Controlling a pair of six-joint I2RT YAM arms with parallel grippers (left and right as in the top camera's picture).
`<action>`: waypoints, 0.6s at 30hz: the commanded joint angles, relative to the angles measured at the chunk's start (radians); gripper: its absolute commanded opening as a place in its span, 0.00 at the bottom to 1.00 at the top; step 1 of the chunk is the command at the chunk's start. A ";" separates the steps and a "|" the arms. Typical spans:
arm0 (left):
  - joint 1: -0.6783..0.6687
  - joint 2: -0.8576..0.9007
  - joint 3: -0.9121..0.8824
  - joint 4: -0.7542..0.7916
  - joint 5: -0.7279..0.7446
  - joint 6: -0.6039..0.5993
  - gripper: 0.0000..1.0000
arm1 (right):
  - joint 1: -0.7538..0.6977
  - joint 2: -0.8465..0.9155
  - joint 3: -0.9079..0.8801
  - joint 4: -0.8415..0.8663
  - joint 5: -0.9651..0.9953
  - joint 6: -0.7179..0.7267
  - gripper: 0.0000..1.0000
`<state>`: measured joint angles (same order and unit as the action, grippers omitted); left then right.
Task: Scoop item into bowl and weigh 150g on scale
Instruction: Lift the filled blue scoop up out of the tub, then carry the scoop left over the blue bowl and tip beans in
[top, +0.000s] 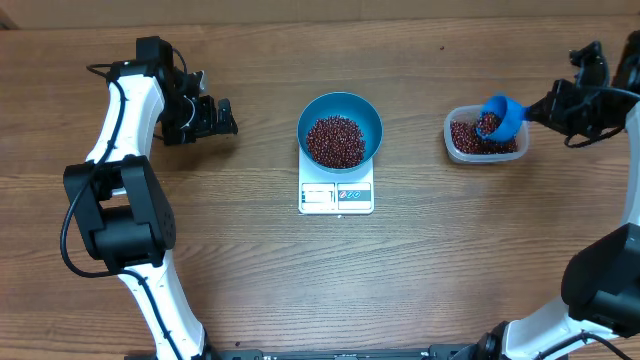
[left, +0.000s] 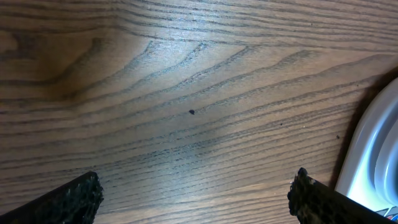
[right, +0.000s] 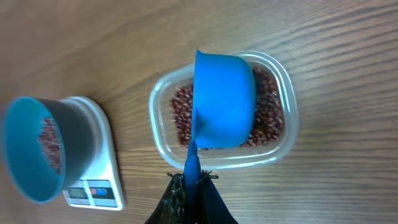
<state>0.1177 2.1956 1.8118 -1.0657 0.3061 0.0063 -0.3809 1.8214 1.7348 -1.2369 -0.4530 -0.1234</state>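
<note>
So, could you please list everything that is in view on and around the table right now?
round glossy bowl: one, deep blue, standing on the scale at mid-table
flat rectangular kitchen scale: one, white, under the bowl
tiny beans: two heaps, dark red-brown, one in the bowl, one in the tub
rounded-rectangular plastic tub: one, clear, to the right of the scale
handled plastic scoop: one, blue, over the tub
wooden table: one, brown, under everything
left tool: one, black, open and empty, to the left of the scale
right tool: one, black, shut on the scoop's handle, beside the tub
</note>
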 joint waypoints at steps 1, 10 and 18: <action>-0.007 0.008 0.008 0.001 -0.002 0.016 1.00 | -0.036 -0.026 0.035 -0.007 -0.092 0.005 0.04; -0.007 0.008 0.008 0.001 -0.002 0.016 1.00 | -0.065 -0.046 0.035 -0.021 -0.296 -0.042 0.04; -0.007 0.008 0.008 0.001 -0.002 0.016 1.00 | 0.035 -0.048 0.035 -0.019 -0.503 -0.095 0.04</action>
<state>0.1177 2.1956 1.8118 -1.0657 0.3061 0.0067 -0.4095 1.8202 1.7355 -1.2629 -0.8398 -0.1909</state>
